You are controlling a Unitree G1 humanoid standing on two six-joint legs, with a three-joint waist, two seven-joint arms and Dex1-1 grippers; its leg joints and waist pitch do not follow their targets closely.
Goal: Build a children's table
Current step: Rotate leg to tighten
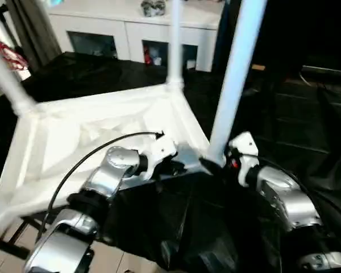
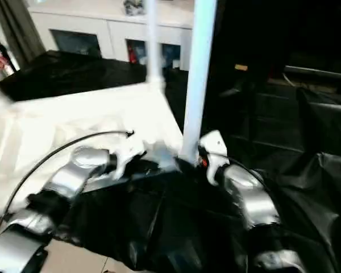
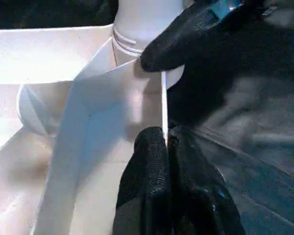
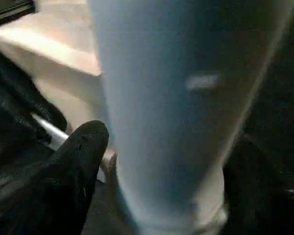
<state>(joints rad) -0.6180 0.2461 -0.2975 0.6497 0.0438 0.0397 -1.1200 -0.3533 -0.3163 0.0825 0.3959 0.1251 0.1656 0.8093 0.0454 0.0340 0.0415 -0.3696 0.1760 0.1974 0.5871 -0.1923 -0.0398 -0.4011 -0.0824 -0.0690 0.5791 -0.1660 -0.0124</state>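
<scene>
Table (image 1: 91,136) looks light, stiff and slick. Left hand (image 3: 166,142) pinches its thin rim; right hand (image 4: 161,161) straddles the near leg (image 1: 234,74), fingers apart.

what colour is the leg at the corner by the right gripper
White, with a bluish shade, like the rest of the table. The leg shows best in the left eye view.

head pair: high, forward-down | wrists: close, share near leg (image 4: 161,122)

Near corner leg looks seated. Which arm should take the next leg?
Right, probably. The right tool straddles the near leg with its fingers spread, while the left tool is pinching the tabletop's rim.
</scene>
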